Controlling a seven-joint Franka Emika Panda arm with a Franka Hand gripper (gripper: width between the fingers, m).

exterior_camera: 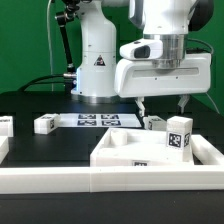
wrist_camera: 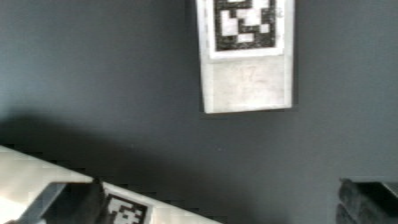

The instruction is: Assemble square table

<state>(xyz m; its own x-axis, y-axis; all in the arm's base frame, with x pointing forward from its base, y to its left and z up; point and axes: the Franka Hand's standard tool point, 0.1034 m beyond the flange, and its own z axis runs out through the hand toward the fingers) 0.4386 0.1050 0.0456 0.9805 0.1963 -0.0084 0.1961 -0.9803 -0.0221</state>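
Here the gripper (exterior_camera: pixel 162 107) hangs spread wide, holding nothing, above the black bench (exterior_camera: pixel 60 145). The square tabletop (exterior_camera: pixel 118 152) lies at the exterior view's right, with a leg (exterior_camera: pixel 180 133) near it. Both carry black-and-white tags without letters. The logo (exterior_camera: pixel 98 62) on the robot base is unreadable.

Count, exterior view. You have one tabletop (exterior_camera: pixel 130 150), with one tag (exterior_camera: pixel 140 164) on its near wall. Legs: four. Off the tabletop toward the exterior view's left, two: outer leg (exterior_camera: pixel 5 126), inner leg (exterior_camera: pixel 45 124). On the exterior view's right, two: small leg (exterior_camera: pixel 154 123) beyond the tabletop, tall leg (exterior_camera: pixel 180 134) at its near corner. One marker board (exterior_camera: pixel 95 120) beyond the tabletop; its markings: four. Wrist view gives you one close leg (wrist_camera: pixel 246 85) bearing one label (wrist_camera: pixel 246 25).
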